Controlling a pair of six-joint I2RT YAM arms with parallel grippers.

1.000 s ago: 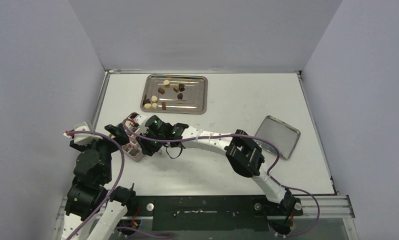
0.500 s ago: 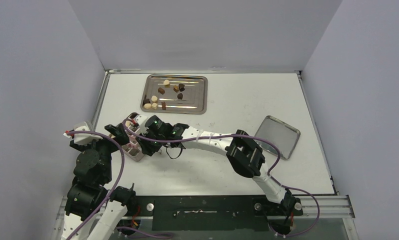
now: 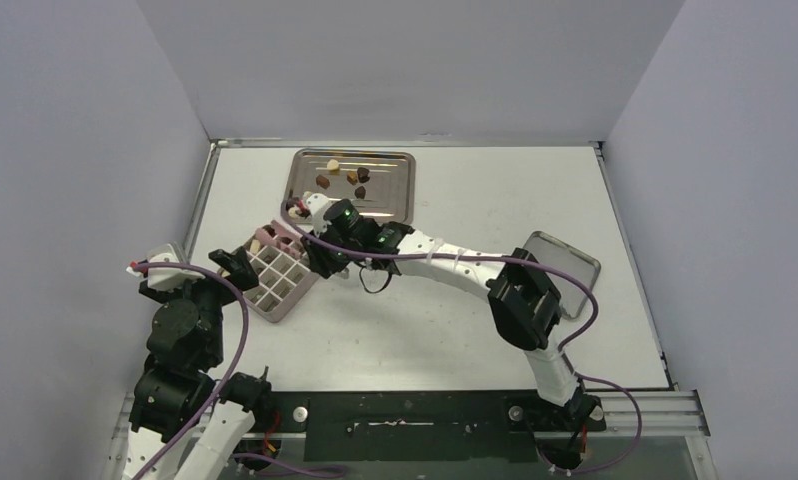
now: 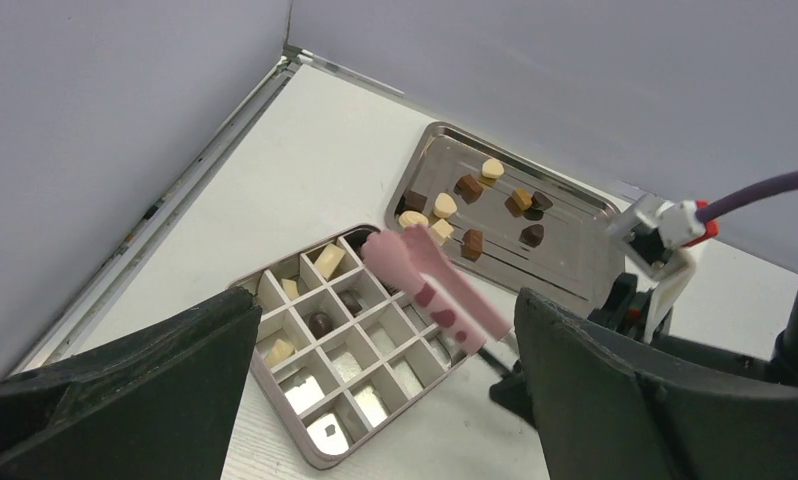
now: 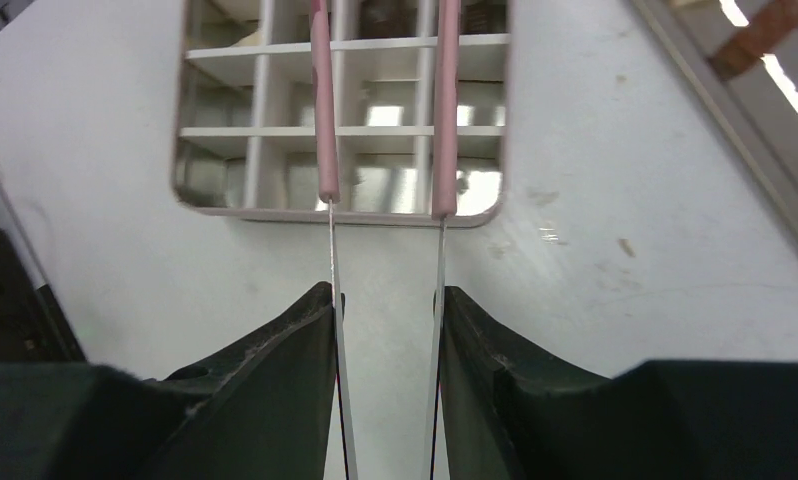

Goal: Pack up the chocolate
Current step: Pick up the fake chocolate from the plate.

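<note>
The right fingers [image 5: 265, 380] are clamped on the pink tongs [image 5: 320, 110], one thin metal blade pressed against the inside of each finger. The two blades stand apart, and their pink ends reach out ahead of the fingers over the box [image 5: 345, 214]. The tips run off the top of the right wrist view, so I cannot tell whether they hold anything.

The left fingers [image 4: 125, 390] are spread wide apart and grip nothing. In the left wrist view the box [image 4: 305, 440] lies ahead of them, in the gap between the two.

The chocolate [image 4: 472, 187] is in two places. Most of it lies loose on the metal tray [image 4: 575, 260], beside the tongs and close to the right fingers: dark, mid-brown and cream pieces, scattered. A few pieces (cream and dark) sit in cells along the box's left and far sides. The cells nearest the left fingers show only shiny bottom.

From above, the tongs [image 3: 278, 236] cross the far corner of the box [image 3: 280, 292]. The tray [image 3: 400, 190] sits just beyond the right wrist on the table [image 3: 455, 330].
</note>
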